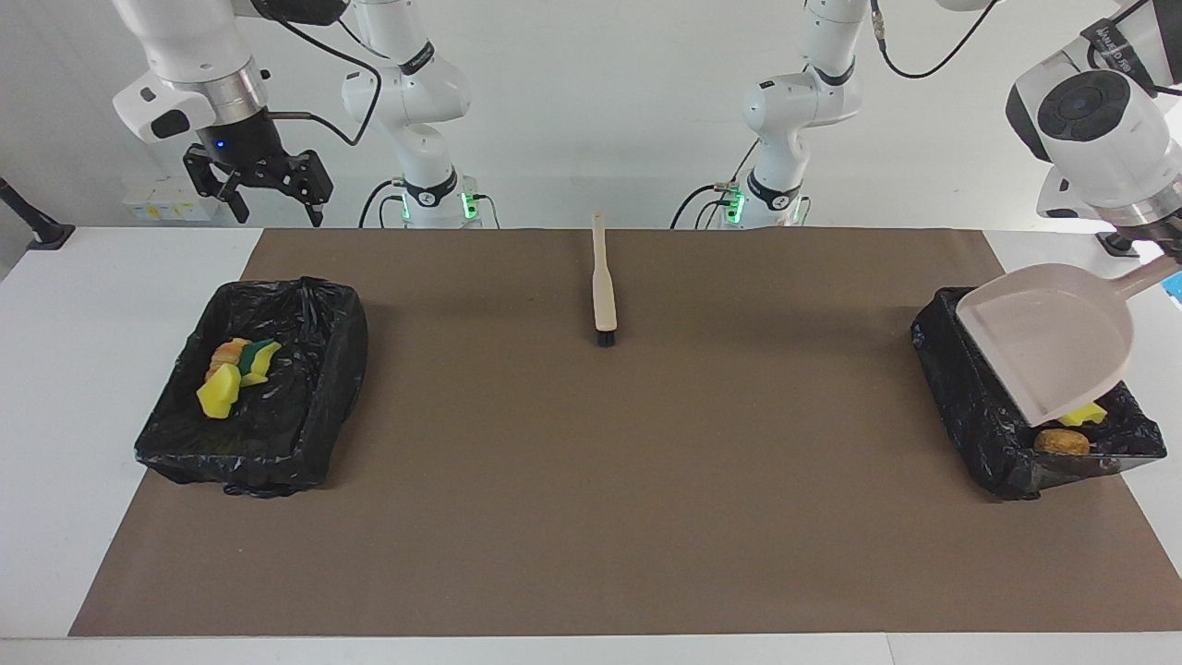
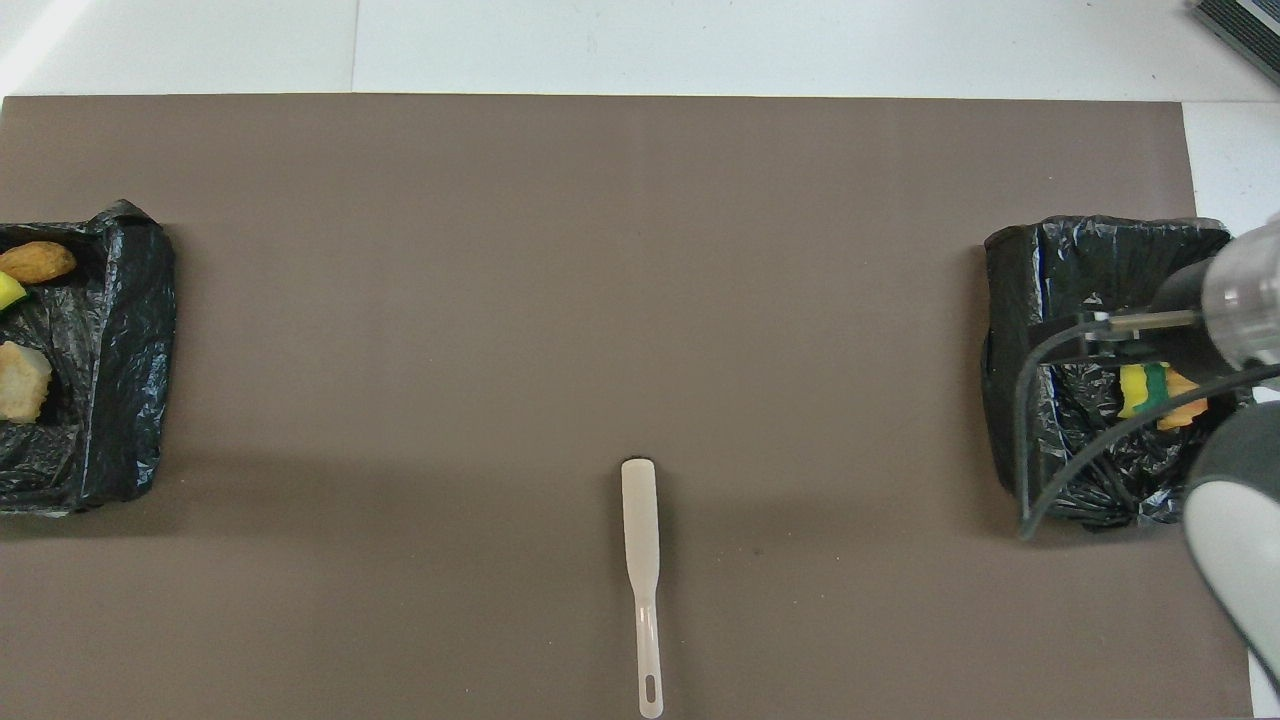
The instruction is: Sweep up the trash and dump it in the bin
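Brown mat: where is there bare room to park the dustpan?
Brown mat is bare between the two bins and on the side of the brush away from the robots. Crowded: both ends. The dustpan, held by the left gripper, hangs over the left-arm bin; the open right gripper hangs above the right-arm bin.

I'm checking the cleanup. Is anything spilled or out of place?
Nothing is spilled: the brown mat is bare of trash, and the pieces lie in the two black bins. The dustpan, held by the left gripper, hangs tilted over one bin. The brush lies on the mat.
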Action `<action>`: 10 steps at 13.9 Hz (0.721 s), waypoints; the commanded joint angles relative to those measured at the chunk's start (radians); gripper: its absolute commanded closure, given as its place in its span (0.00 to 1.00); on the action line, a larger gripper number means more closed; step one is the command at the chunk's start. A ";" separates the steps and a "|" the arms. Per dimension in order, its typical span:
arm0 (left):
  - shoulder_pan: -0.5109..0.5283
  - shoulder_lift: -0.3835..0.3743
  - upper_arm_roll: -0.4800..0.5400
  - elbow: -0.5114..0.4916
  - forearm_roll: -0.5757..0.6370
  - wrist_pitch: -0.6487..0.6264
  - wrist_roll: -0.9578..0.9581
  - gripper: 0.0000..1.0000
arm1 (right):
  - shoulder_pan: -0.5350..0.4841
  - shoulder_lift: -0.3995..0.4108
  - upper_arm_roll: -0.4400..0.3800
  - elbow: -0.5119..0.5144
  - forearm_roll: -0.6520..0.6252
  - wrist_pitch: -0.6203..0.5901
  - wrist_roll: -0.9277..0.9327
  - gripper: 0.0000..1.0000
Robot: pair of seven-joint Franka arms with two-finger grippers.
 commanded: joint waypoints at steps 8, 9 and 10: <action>-0.192 -0.012 0.001 -0.068 -0.468 -0.106 -0.458 1.00 | 0.000 -0.032 -0.006 -0.033 0.017 -0.056 -0.009 0.00; -0.225 -0.001 0.001 -0.068 -0.509 -0.113 -0.559 1.00 | 0.005 -0.032 -0.003 -0.033 0.019 -0.056 -0.009 0.00; -0.264 0.008 0.001 -0.068 -0.537 -0.113 -0.663 1.00 | 0.006 -0.032 -0.003 -0.033 0.019 -0.056 -0.009 0.00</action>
